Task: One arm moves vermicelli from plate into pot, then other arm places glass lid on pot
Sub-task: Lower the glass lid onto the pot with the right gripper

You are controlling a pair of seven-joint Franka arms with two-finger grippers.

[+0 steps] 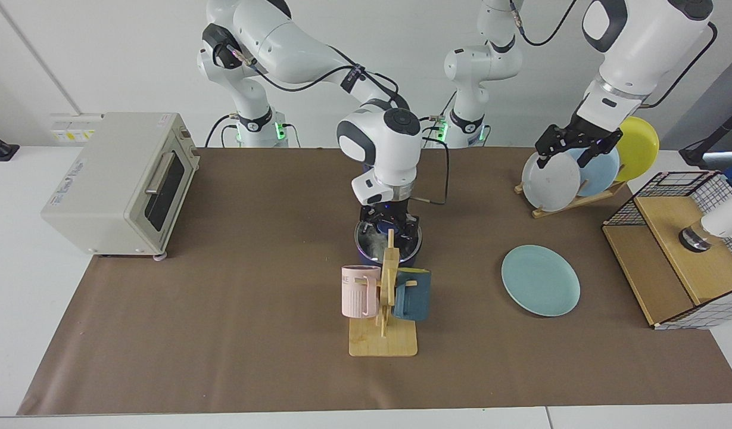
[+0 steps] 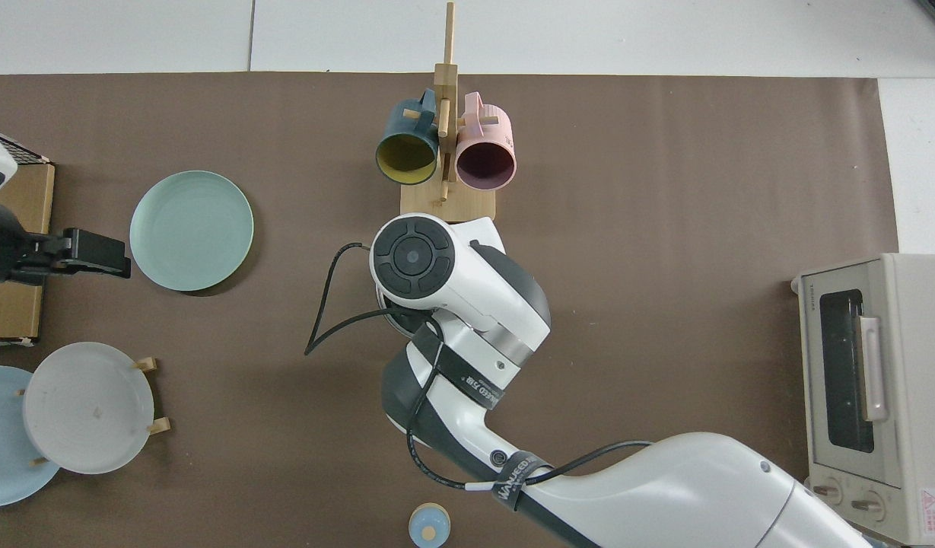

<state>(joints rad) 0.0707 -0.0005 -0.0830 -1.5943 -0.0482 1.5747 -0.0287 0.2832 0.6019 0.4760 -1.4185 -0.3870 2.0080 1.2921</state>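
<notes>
Wrist vertical, right tool [image 1: 389, 226] sits over the pot [image 1: 366, 253]; finger spacing hidden. Left tool [image 1: 574, 146] spread, waiting.

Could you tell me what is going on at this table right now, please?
The right pincer is down at the glass lid, which sits on the pot behind the mug rack. Pale vermicelli shows inside. The teal plate lies bare on the mat. The left pincer waits, open, by the dish rack.
</notes>
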